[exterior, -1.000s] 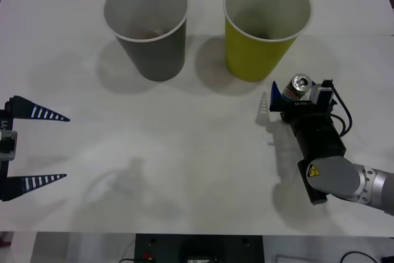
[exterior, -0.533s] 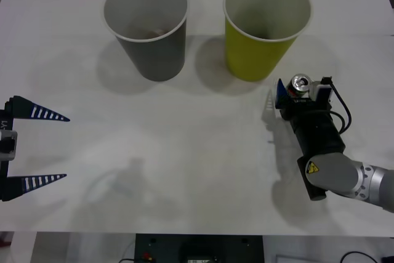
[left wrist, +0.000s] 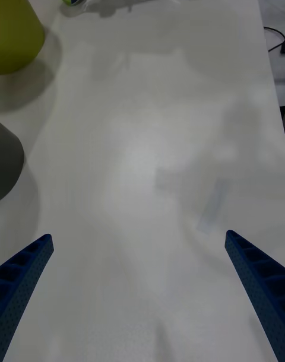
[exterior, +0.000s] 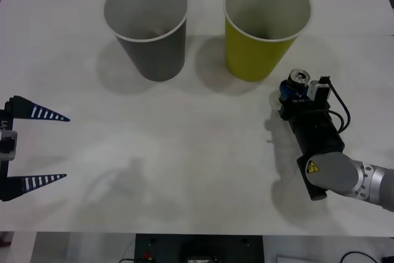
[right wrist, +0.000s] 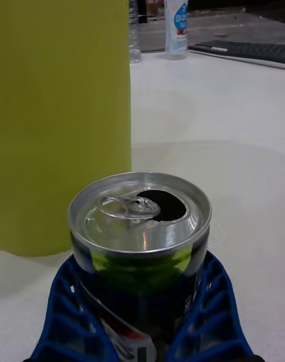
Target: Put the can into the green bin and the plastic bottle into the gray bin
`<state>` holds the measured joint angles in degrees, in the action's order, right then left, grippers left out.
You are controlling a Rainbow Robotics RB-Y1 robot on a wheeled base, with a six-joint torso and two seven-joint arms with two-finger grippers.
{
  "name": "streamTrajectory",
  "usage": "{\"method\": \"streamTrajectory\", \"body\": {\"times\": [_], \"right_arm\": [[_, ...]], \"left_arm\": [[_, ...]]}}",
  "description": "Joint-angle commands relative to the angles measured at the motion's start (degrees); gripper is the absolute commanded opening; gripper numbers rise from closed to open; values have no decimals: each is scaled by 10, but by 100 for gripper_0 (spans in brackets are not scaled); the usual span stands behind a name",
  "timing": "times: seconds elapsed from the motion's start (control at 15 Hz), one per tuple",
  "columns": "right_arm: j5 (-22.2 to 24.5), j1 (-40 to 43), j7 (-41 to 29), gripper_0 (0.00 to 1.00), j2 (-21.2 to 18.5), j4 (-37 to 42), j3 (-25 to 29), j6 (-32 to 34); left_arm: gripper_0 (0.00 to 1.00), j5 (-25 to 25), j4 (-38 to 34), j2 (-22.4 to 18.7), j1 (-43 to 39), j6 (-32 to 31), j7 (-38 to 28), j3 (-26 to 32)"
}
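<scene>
We had the can upright and clamped between the closed fingers of our right gripper, just beside the green bin, whose rim stood above and ahead-left, while our left gripper waited open, well apart.

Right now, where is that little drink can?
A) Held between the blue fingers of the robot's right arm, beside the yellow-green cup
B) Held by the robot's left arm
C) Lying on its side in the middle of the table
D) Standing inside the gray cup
A: the can sits upright between the blue fingers of the right end effector, close beside the green bin, not in it.
</scene>
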<state>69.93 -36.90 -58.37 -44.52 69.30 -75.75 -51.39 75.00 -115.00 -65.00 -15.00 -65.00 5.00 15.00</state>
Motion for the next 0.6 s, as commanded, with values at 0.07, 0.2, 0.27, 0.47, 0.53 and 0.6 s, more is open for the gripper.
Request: {"method": "streamTrajectory", "body": {"times": [0.07,0.2,0.27,0.47,0.53,0.6], "right_arm": [[7,1,2,0,-14,21,0,4],[17,2,5,0,-36,45,1,12],[25,4,6,0,-47,57,4,24],[90,32,13,0,-84,85,54,97],[109,41,14,0,-94,93,70,119],[142,53,16,0,-107,101,91,149]], "left_arm": [[100,0,0,0,0,0,0,0],[100,0,0,0,0,0,0,0],[100,0,0,0,0,0,0,0],[100,0,0,0,0,0,0,0],[100,0,0,0,0,0,0,0],[100,0,0,0,0,0,0,0]]}}
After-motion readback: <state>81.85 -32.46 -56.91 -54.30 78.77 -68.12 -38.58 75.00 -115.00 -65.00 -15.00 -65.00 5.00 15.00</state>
